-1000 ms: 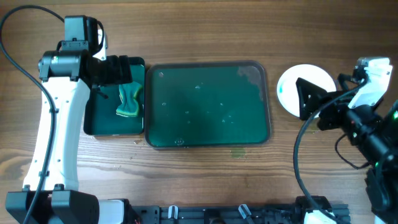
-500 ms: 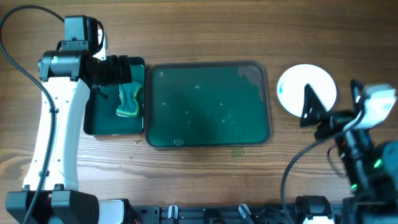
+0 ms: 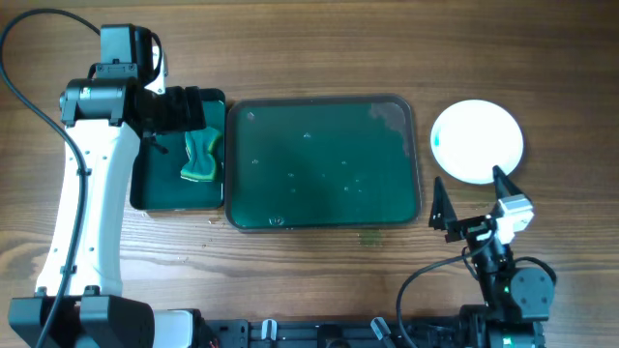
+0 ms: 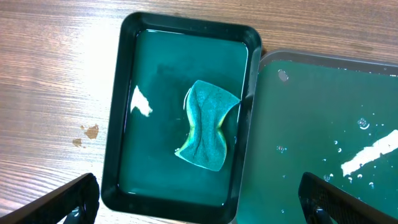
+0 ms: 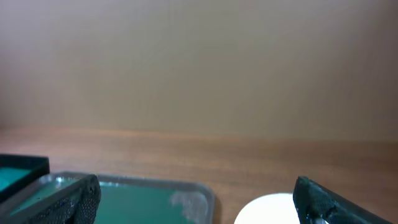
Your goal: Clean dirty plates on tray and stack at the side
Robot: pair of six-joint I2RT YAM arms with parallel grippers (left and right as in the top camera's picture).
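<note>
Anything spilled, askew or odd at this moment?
Small messes only: a greenish smudge on the table beside the tray, water droplets inside it, a green trace at the left edge of the white plate.

2 trays: 1 large tray (image 3: 324,162), 1 small tray (image 3: 155,184). 1 sponge (image 3: 200,157). 1 white plate (image 3: 477,141) outline visible from above; can't tell if more sit under it. 2 robot arms: left arm (image 3: 92,174), right arm (image 3: 493,242).
</note>
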